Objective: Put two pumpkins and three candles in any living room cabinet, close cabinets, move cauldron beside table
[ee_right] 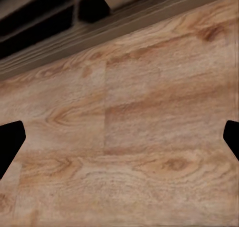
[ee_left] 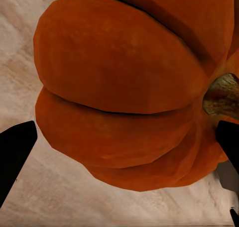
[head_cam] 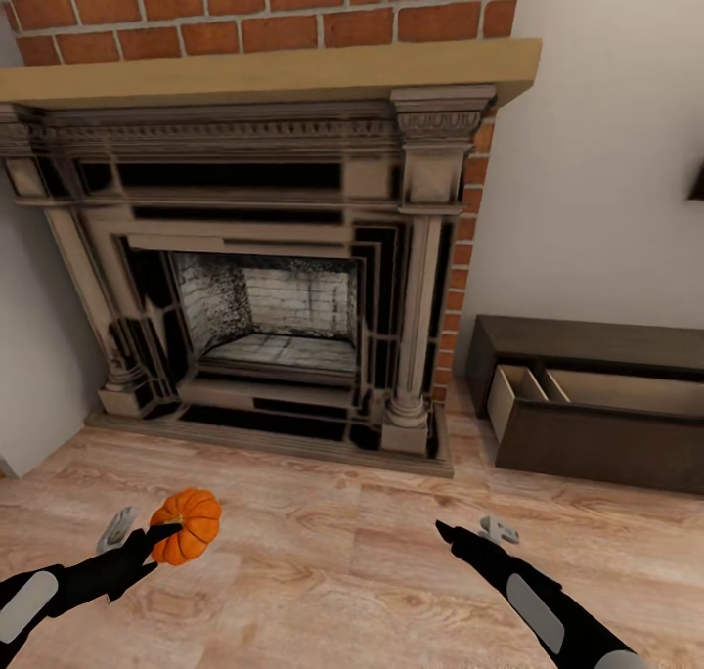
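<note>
A ribbed orange pumpkin (head_cam: pixel 188 524) with a brownish stem (ee_left: pixel 222 95) is over the wooden floor in front of the fireplace, at the lower left of the head view. My left gripper (head_cam: pixel 145 532) is closed on it. The dark finger (head_cam: pixel 161 533) crosses the pumpkin's left side, and close up the pumpkin (ee_left: pixel 124 87) spans the gap between both fingertips. My right gripper (head_cam: pixel 471 530) hangs open and empty over bare floor (ee_right: pixel 129 137). The dark-brown cabinet (head_cam: pixel 587 341) stands against the right wall with a drawer (head_cam: pixel 548 387) pulled out, its pale inside showing.
A stone-coloured fireplace surround (head_cam: pixel 264 288) with a brick chimney and wooden mantel (head_cam: pixel 274 70) fills the wall ahead. Its low base step (head_cam: pixel 264 434) runs along the floor. Wooden floor stretches between me, the fireplace and the cabinet.
</note>
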